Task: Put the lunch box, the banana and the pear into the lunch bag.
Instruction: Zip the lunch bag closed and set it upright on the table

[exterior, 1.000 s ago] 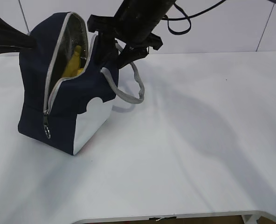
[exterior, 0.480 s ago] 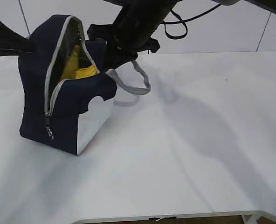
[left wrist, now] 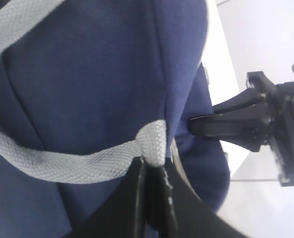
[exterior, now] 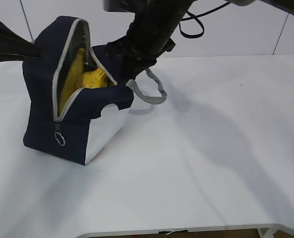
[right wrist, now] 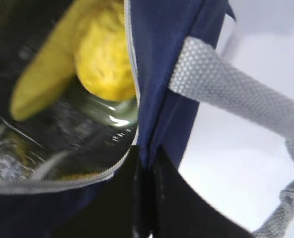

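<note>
Since a second ago the lunch bag [exterior: 72, 114] mouth has widened toward the tabletop's far-left corner: my right jaws pinch its rim, left jaws pinch its handle, pear [right wrist: 105, 54] and banana [right wrist: 47, 84] inside.

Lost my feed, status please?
Left gripper shut on lunch bag; right gripper shut on its rim. Banana and pear inside. Nothing in the way.
</note>
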`<state>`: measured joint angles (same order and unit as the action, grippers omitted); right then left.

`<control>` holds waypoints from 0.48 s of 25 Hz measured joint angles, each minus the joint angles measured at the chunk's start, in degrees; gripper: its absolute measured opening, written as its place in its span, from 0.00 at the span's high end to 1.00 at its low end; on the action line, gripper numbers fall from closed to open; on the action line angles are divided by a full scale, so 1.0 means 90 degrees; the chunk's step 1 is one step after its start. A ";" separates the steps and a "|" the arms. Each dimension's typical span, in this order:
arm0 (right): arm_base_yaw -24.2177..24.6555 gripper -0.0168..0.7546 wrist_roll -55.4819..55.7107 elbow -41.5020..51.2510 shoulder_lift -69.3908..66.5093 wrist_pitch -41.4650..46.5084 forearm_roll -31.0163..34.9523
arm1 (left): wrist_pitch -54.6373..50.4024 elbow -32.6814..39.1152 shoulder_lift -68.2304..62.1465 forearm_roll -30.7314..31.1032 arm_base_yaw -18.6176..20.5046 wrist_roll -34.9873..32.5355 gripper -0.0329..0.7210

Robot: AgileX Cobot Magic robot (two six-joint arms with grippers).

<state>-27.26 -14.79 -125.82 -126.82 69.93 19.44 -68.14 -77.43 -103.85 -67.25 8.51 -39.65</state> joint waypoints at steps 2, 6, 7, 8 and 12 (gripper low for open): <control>0.0000 0.95 -0.0110 0.0000 0.0014 0.0052 -0.0193 | 0.0000 0.0000 0.0000 -0.0004 -0.0075 0.0062 0.96; 0.0000 0.95 -0.0151 0.0000 0.0296 0.0144 -0.0680 | 0.0000 0.0000 0.0000 -0.0124 -0.0442 0.0120 0.96; 0.0000 0.95 -0.0151 0.0000 0.0385 0.0155 -0.0815 | -0.0011 0.0000 0.0000 -0.0186 -0.0562 0.0120 0.96; 0.0000 0.95 -0.0139 0.0000 0.0491 0.0188 -0.0956 | -0.0011 0.0000 0.0000 -0.0262 -0.0669 0.0123 0.96; 0.0000 0.95 -0.0070 0.0000 0.0797 0.0314 -0.1497 | 0.0032 0.0000 0.0000 -0.0543 -0.1184 0.0134 0.96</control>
<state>-27.26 -15.42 -125.82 -119.65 72.76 5.97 -67.85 -77.43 -103.85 -72.14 -2.14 -38.44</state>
